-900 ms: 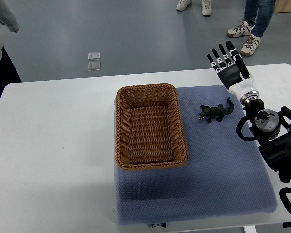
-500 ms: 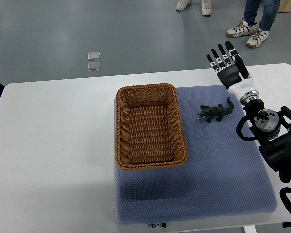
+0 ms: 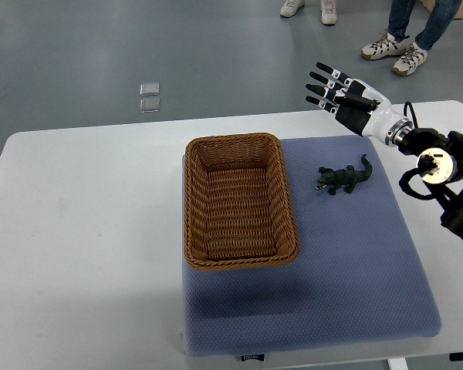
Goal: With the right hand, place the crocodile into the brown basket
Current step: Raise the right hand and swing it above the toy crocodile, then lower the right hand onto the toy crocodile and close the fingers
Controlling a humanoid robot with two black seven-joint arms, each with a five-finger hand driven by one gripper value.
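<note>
Scene lit brightly and evenly; diffuse overhead light indicated by soft-edged shadows. White table [image 3: 85,231] rendered close to overexposure, little surface texture kept. Broad soft shadow cast on blue mat [image 3: 355,262] just in front of brown basket [image 3: 233,141]; basket interior shaded darker along walls. Only thin faint shadow seen under crocodile [image 3: 343,178]. Weave and mat texture resolved sharply at centre. Right hand [image 3: 351,100] rendered slightly soft in outline. Table edges bowed slightly toward frame borders. Grey floor [image 3: 100,46] marked by dull, even sheen.
</note>
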